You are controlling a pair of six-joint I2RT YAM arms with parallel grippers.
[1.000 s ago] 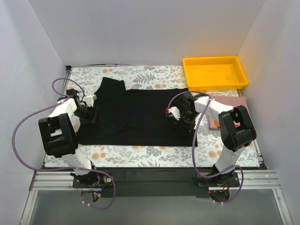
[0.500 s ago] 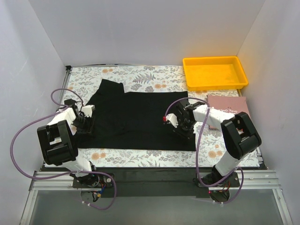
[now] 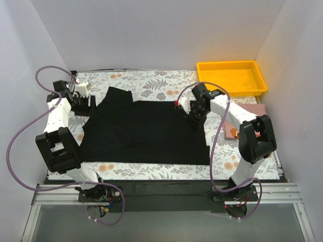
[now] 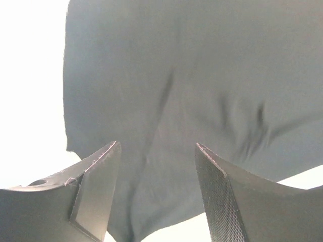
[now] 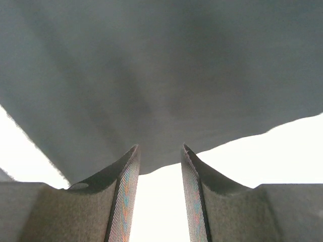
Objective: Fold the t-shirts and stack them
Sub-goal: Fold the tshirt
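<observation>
One black t-shirt (image 3: 146, 131) lies spread flat on the floral table, sleeve (image 3: 118, 96) at the far left. My left gripper (image 3: 87, 105) is by the shirt's far left edge. In the left wrist view it (image 4: 157, 143) is open wide, with black fabric (image 4: 202, 80) below and beyond the fingers and nothing held. My right gripper (image 3: 195, 116) is over the shirt's right side. In the right wrist view it (image 5: 160, 146) is open with a narrower gap, and the shirt's edge (image 5: 161, 101) lies just past the fingertips, not gripped.
A yellow tray (image 3: 232, 91) stands at the far right. A pinkish book (image 3: 258, 109) lies right of the shirt, partly under my right arm. White walls close in the left, right and far sides. Purple cables loop beside both arms.
Both grippers have moved from the shirt's middle sides toward its far corners. The shirt now lies flatter and its near edge is closer to the front.
</observation>
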